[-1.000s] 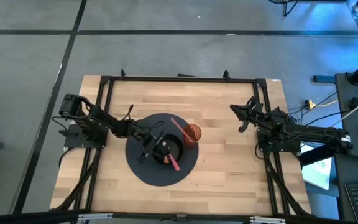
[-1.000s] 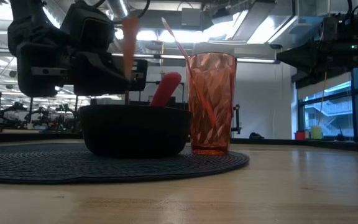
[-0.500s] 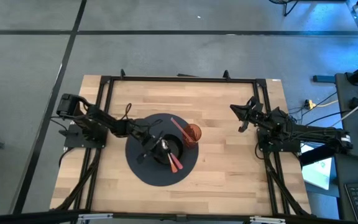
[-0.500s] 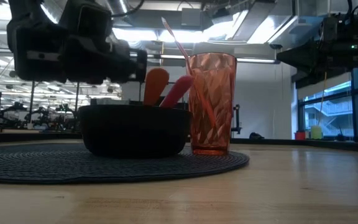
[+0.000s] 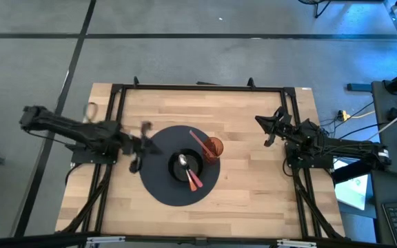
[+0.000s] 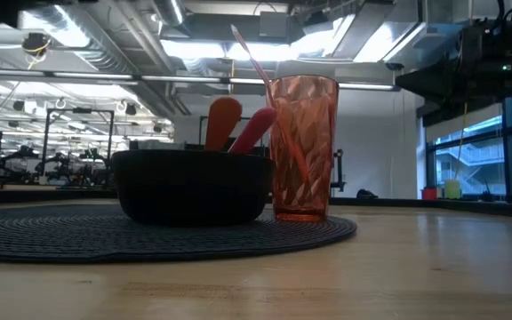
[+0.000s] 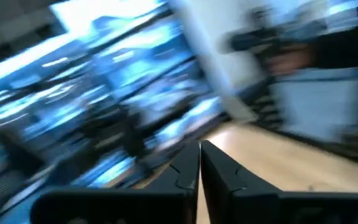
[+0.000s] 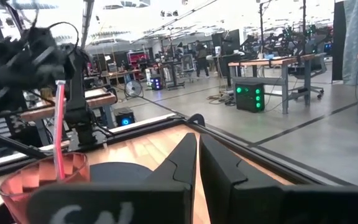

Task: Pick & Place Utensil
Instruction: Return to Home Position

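Wooden counter (image 5: 253, 200), pale planks, w/ a black rail frame round it. On it, a bit left of ctr, lies a round dark woven mat (image 5: 158, 189).

Left arm (image 5: 67, 129) reaches in from beyond the counter's left edge, high and long, blurred in the high view. The left pincer (image 7: 199, 152) sits by the mat's left edge, clear of the bowl. Its wrist view shows the two fingers pressed together, nothing between them.

Right arm (image 5: 329, 146) rests along the counter's right side, well apart from the mat. The right pincer (image 8: 197, 146) also has its fingers together and empty, pointing past the cup.

Black bowl (image 6: 189, 187) stands on the mat, approx at the mat's ctr. It's round, matte, w/ low walls.

Orange cup (image 6: 302, 147) is just beside the bowl on its right, near the mat's edge. It's see-through plastic w/ a faceted wall, taller than the bowl. A thin pink stick (image 6: 254, 60) leans out of it toward the left. It's a drinking straw.

Orange spoon (image 6: 223, 122) lies in the bowl, its rounded handle end poking up over the rim. From above, a pale shiny head shows in the bowl's middle.

Pink fork (image 6: 252, 131) is in the bowl too, handle slanting up just right of the spoon's, between it and the cup. In the high view both handles hang over the bowl's near-right rim, side by side. The fork's tines are hidden.
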You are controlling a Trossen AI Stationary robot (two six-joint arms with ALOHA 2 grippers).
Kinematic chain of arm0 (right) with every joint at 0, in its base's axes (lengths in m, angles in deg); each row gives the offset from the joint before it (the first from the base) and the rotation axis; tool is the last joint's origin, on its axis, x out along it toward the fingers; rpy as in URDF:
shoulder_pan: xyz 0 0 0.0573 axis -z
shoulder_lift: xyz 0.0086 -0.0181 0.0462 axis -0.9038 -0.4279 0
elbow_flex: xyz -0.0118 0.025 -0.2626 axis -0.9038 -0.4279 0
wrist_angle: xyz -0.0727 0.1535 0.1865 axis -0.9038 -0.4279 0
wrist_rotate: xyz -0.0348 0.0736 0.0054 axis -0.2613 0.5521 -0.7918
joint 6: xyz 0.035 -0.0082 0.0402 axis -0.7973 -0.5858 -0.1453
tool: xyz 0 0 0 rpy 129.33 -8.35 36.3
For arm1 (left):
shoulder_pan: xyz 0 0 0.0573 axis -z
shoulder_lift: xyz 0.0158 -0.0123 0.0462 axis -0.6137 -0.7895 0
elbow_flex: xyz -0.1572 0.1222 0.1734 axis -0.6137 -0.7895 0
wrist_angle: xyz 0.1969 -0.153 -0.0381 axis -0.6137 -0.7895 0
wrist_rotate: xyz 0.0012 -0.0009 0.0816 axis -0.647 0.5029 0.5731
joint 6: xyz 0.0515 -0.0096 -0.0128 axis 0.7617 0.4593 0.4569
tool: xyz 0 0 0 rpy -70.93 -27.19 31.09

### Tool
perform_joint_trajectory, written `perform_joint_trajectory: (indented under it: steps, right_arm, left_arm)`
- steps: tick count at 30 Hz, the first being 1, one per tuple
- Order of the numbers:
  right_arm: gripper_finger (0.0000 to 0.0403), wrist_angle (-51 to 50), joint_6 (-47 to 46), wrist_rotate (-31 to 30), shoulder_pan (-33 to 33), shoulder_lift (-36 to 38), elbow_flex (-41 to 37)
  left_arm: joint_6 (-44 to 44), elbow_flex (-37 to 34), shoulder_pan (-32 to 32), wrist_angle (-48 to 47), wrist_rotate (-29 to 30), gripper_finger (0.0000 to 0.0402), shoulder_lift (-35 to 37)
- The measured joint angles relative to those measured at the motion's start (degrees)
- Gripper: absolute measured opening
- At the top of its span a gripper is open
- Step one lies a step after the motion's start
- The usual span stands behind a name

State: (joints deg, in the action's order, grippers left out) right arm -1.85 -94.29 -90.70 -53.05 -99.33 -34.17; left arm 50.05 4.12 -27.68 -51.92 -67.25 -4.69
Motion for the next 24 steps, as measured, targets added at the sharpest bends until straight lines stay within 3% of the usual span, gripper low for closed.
perform_joint_trajectory:
  steps: [4,7,10,14,21,24]
  right_arm:
    - [0.0021,-0.5,1.2,-0.3,0.0,0.0,0.0]
    - [0.0021,-0.9,0.8,-1.0,0.0,0.0,0.0]
    - [0.0021,-0.8,1.1,-0.9,0.0,0.0,0.0]
    - [0.001,-0.5,4.4,3.5,0.0,0.2,1.1]
    - [0.0003,-11.7,9.9,15.0,0.0,2.8,9.3]
    - [0.0003,-17.7,8.8,15.6,0.0,6.3,11.4]
  left_arm:
    - [-7.7,0.0,0.1,-12.1,24.2,0.0004,14.0]
    - [-14.8,-0.1,0.1,-21.3,34.7,0.0002,20.5]
    - [-19.2,-0.2,0.1,-27.3,39.9,0.0001,24.4]
    - [-19.7,-3.3,0.6,-26.4,44.8,0.0002,30.3]
    - [-17.9,-13.2,0.7,-22.7,46.9,0.0002,43.2]
    - [-17.7,-16.4,0.7,-21.7,49.8,0.0002,45.7]
